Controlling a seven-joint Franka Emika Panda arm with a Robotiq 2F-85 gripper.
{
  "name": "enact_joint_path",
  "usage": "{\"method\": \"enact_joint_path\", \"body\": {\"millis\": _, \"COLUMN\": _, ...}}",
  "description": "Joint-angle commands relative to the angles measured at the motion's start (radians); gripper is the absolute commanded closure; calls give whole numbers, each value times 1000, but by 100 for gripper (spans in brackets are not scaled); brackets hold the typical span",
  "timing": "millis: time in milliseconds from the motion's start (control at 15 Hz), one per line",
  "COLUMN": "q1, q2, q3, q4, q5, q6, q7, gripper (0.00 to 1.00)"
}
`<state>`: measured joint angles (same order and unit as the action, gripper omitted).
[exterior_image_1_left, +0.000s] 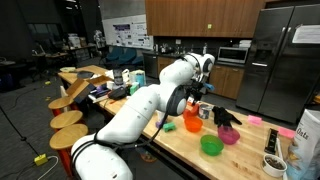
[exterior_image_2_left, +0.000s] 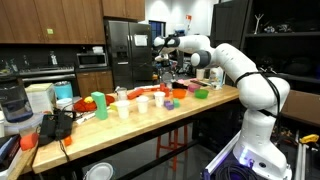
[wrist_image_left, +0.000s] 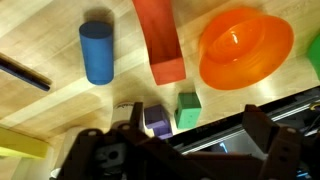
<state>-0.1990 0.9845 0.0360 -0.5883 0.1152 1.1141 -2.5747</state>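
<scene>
As the jaws gape, the orange bowl (wrist_image_left: 245, 45) sits empty.

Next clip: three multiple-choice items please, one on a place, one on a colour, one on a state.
1. Between the blue cylinder block and the orange plastic bowl lies: A a red rectangular block; B a white cup; C a black glove.
2. The small cube beside the purple block is: A yellow; B green; C pink.
3. The hand is: A shut on the bowl; B shut on the cylinder; C open, empty.
1A, wrist view shows it between them; 2B, its faces are green; 3C, fingers apart, gripping nothing.
</scene>
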Motion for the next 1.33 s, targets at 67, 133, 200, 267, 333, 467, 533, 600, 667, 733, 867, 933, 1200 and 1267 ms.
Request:
{"method": "enact_joint_path", "body": {"millis": 67, "q1": -12, "q2": 80, "q3": 193, "q4": 113, "q5": -165, "q6": -69, "q7": -30, "gripper": 0}}
{"method": "enact_joint_path", "body": {"millis": 133, "q1": -20, "q2": 82, "q3": 266, "q4": 103, "q5": -226, "q6": -66, "q7": -29, "gripper": 0}}
{"method": "enact_joint_path", "body": {"millis": 200, "q1": -27, "q2": 83, "q3": 332, "q4": 87, "q5": -284, "q6": -57, "q7": -28, "gripper": 0}}
{"method": "enact_joint_path", "body": {"millis": 267, "q1": -39, "q2": 82, "q3": 404, "q4": 65, "q5": -345, "q6": -51, "q7": -27, "gripper": 0}}
{"method": "enact_joint_path", "body": {"millis": 333, "q1": -52, "q2": 81, "q3": 470, "q4": 42, "q5": -403, "q6": -45, "q7": -27, "gripper": 0}}
{"method": "enact_joint_path", "body": {"millis": 467, "q1": -74, "q2": 90, "q3": 585, "q4": 17, "q5": -501, "q6": -43, "q7": -26, "gripper": 0}}
{"method": "enact_joint_path", "body": {"millis": 533, "q1": -87, "q2": 96, "q3": 636, "q4": 5, "q5": -541, "q6": -41, "q7": -26, "gripper": 0}}
{"method": "enact_joint_path", "body": {"millis": 600, "q1": -100, "q2": 103, "q3": 686, "q4": -5, "q5": -581, "q6": -41, "q7": -26, "gripper": 0}}
{"method": "enact_joint_path", "body": {"millis": 667, "q1": -114, "q2": 110, "q3": 731, "q4": -13, "q5": -616, "q6": -46, "q7": -26, "gripper": 0}}
{"method": "enact_joint_path", "body": {"millis": 733, "q1": -125, "q2": 120, "q3": 773, "q4": -18, "q5": -649, "q6": -49, "q7": -26, "gripper": 0}}
{"method": "enact_joint_path", "body": {"millis": 867, "q1": -145, "q2": 135, "q3": 844, "q4": -23, "q5": -708, "q6": -56, "q7": -26, "gripper": 0}}
{"method": "enact_joint_path", "body": {"millis": 933, "q1": -157, "q2": 142, "q3": 877, "q4": -25, "q5": -734, "q6": -60, "q7": -26, "gripper": 0}}
{"method": "enact_joint_path", "body": {"millis": 1200, "q1": -193, "q2": 123, "q3": 954, "q4": -34, "q5": -857, "q6": -73, "q7": -27, "gripper": 0}}
{"method": "enact_joint_path", "body": {"millis": 1267, "q1": -194, "q2": 113, "q3": 962, "q4": -33, "q5": -886, "q6": -71, "q7": -27, "gripper": 0}}
